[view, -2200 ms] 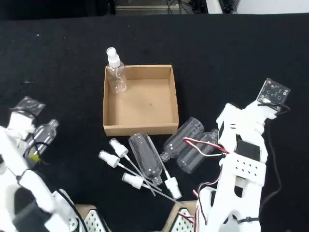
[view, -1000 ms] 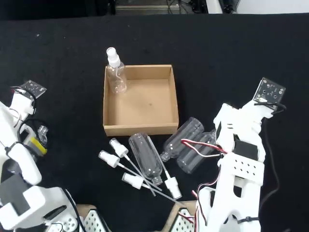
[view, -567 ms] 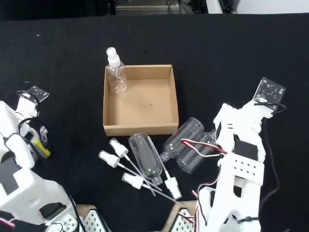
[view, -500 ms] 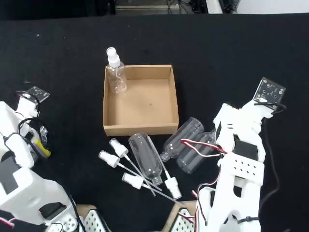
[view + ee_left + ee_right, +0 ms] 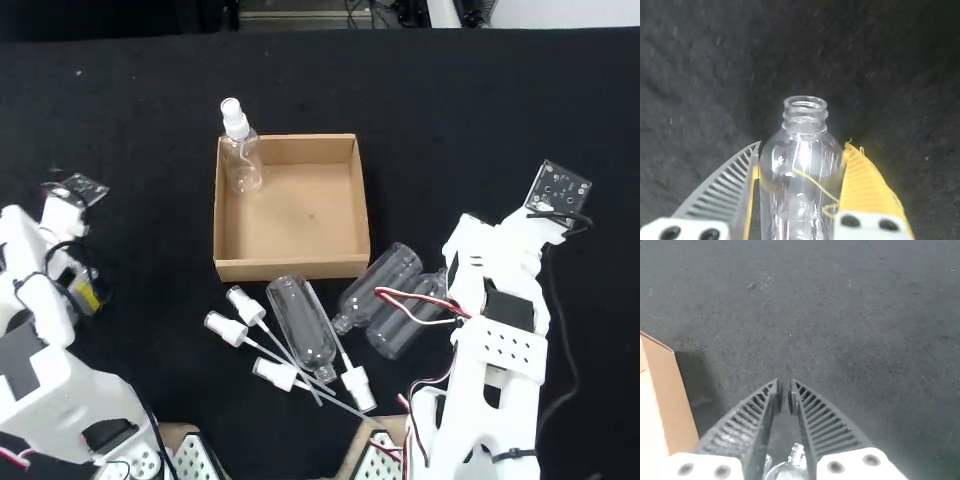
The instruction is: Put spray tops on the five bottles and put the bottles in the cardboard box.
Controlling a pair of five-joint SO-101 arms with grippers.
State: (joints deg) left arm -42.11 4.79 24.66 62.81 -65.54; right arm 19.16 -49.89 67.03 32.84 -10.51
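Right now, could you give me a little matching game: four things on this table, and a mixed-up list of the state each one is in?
Things:
1. held bottle
2. box-corner bottle
3. loose spray tops
4. right gripper

States:
A. shut, tips together
B. spray top on
C. open neck, no top
D. lying on the table in front of the cardboard box

Pairs: 1-C, 2-B, 3-D, 4-A.

A topped bottle (image 5: 241,160) stands at a far corner of the cardboard box (image 5: 290,268). Three bare bottles (image 5: 302,320) lie by its near side.
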